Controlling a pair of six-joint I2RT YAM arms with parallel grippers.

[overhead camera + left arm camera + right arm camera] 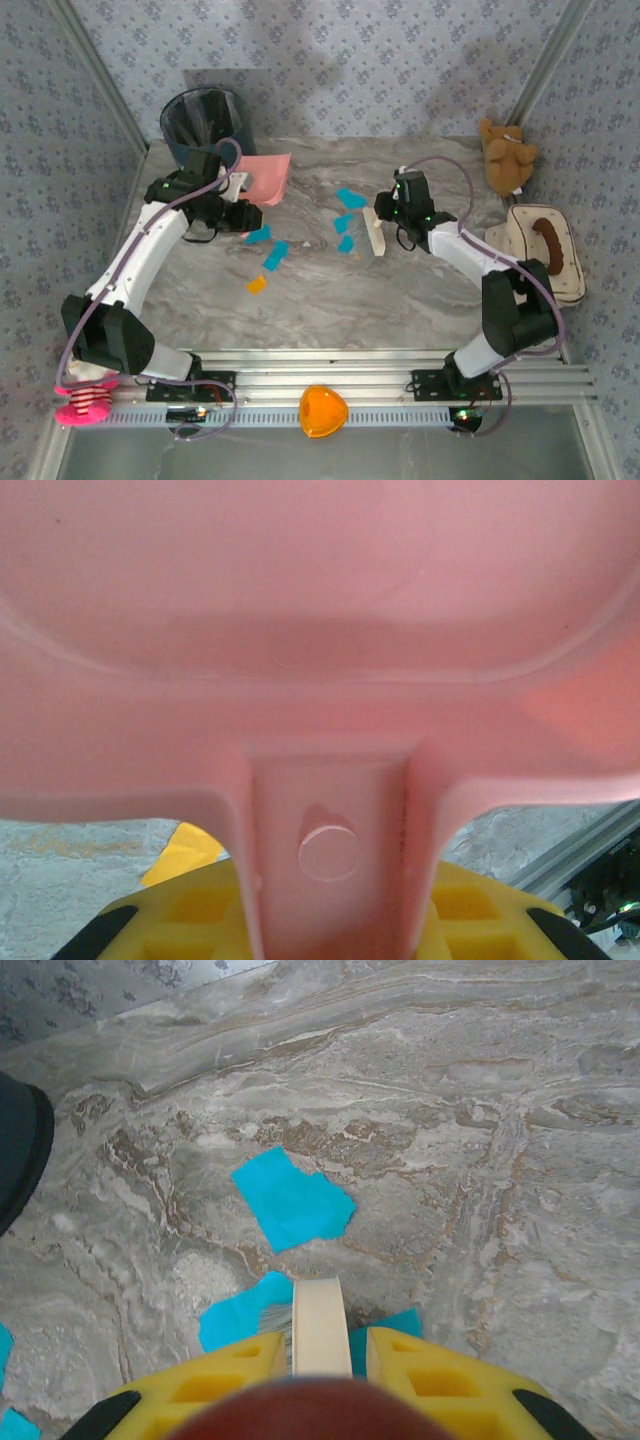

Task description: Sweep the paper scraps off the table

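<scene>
— How many paper scraps (342, 222) lie on the table (400, 300)?

— Five cyan ones that I can tell apart, though the long one near the middle may be two overlapping. Plus one orange-yellow scrap (256, 285).

— And the sweeping gear?

— One pink dustpan (268, 175), one brush (375, 232) and one dark bin (205, 120) at the far left corner.

— Anything else?

— One teddy bear (507, 155), one cream tray (520, 225) with one brown piece (548, 245) in it, one orange heart-shaped dish (323, 412) and one pink striped plush doll. Two arms: left arm (150, 245) and right arm (480, 262).
</scene>
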